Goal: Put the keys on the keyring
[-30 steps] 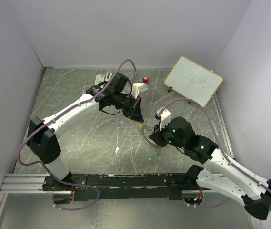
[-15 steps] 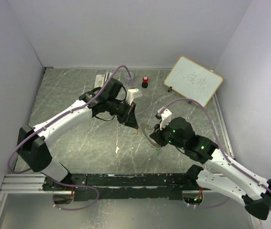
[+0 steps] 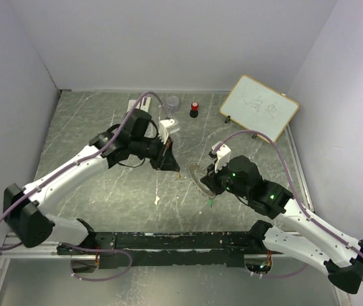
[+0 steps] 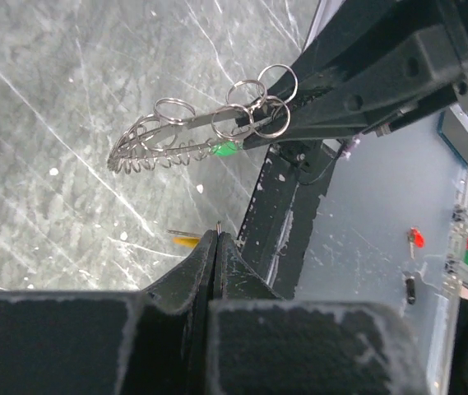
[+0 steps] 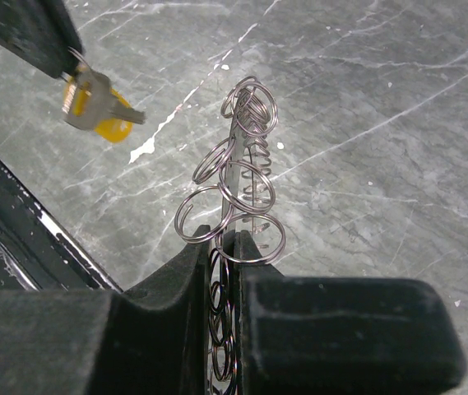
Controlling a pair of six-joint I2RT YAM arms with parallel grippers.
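My right gripper [image 3: 208,185] is shut on the keyring [image 3: 197,173], a thin silvery ring fringed with small split rings, and holds it above the table. The ring shows close up in the right wrist view [image 5: 242,181] between my right gripper's [image 5: 232,234] fingers. The green key [image 3: 211,203] hangs at the ring by those fingers and also shows in the left wrist view [image 4: 225,149]. My left gripper [image 3: 170,166] is shut on the yellow-orange key [image 3: 178,173], just left of the ring and apart from it. The key [image 5: 94,111] hangs from that gripper's fingertips [image 5: 40,37].
A whiteboard [image 3: 259,107] leans at the back right. A red-capped black knob [image 3: 194,109], a grey cup [image 3: 173,102] and a white flat item [image 3: 136,102] stand along the back. A small white mark is on the table top. A black rail [image 3: 168,241] runs along the front.
My left arm has swung left and nearer with the yellow-orange key, which stays just left of the ring. My right gripper has kept hold of the keyring, almost still.
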